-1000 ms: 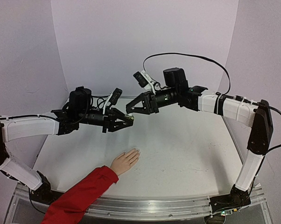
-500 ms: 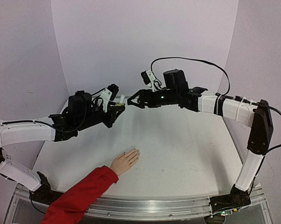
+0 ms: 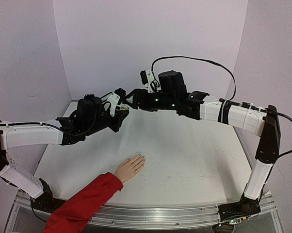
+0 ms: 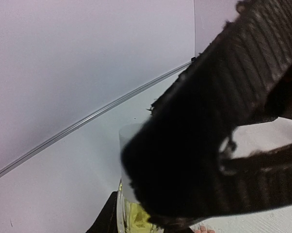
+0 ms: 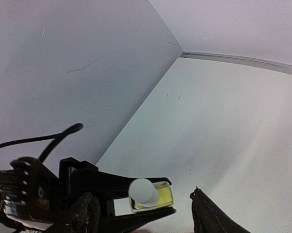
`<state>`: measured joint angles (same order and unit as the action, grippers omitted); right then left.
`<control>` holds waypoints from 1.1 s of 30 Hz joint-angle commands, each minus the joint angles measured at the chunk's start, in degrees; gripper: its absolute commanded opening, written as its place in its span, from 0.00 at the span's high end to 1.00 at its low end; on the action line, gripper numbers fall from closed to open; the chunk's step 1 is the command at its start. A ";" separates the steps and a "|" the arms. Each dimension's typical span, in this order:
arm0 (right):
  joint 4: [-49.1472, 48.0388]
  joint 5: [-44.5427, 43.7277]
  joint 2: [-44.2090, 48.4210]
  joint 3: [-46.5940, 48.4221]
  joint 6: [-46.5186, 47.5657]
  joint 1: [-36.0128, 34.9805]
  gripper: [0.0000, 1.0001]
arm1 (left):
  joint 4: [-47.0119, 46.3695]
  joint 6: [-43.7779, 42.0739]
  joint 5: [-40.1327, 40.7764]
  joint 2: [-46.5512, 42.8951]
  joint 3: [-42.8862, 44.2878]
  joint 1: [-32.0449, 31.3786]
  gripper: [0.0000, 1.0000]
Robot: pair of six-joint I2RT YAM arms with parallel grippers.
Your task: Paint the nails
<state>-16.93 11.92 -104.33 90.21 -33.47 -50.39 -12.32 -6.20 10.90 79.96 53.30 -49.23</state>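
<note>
A peach hand (image 3: 130,167) with a red sleeve (image 3: 83,204) lies flat near the table's front; its pale nails (image 3: 141,158) point toward the far right. My left gripper (image 3: 121,111) is shut on a small yellow-green bottle (image 5: 155,196) with a white cap (image 5: 143,191), held high over the table's far left. My right gripper (image 3: 130,98) is open right at the bottle. In the right wrist view its two dark fingers (image 5: 83,216) stand apart on either side of the cap. In the left wrist view a right finger (image 4: 209,145) blocks most of the bottle (image 4: 131,213).
Lilac walls enclose the white table (image 3: 194,155) at the back and both sides. The right arm (image 3: 233,114) spans the table's far half with a black cable looping above it. A metal rail (image 3: 160,213) runs along the front edge.
My left gripper has lifted and turned the bottle up toward the right gripper. My right gripper has moved left until its open fingers straddle the cap. The hand has not moved.
</note>
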 commanded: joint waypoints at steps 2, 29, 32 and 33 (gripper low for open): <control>-3.64 -3.13 -2.36 4.66 -1.76 -0.74 0.44 | -1.41 0.47 1.30 0.05 4.11 -0.59 1.00; -13.20 60.86 3.45 -8.27 22.61 3.24 1.00 | 0.03 15.91 -78.09 -4.84 5.63 6.87 1.00; -12.83 57.16 4.66 -10.20 21.79 3.24 1.00 | 0.10 15.28 -67.58 -6.94 2.05 6.68 1.00; -12.65 54.73 4.93 -10.57 21.19 3.20 1.00 | 0.10 14.85 -62.43 -7.84 0.69 6.49 1.00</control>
<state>-28.95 62.37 -102.32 81.43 -13.23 -45.93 -5.28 7.92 -50.83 75.61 53.98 -42.02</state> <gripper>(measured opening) 0.146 0.221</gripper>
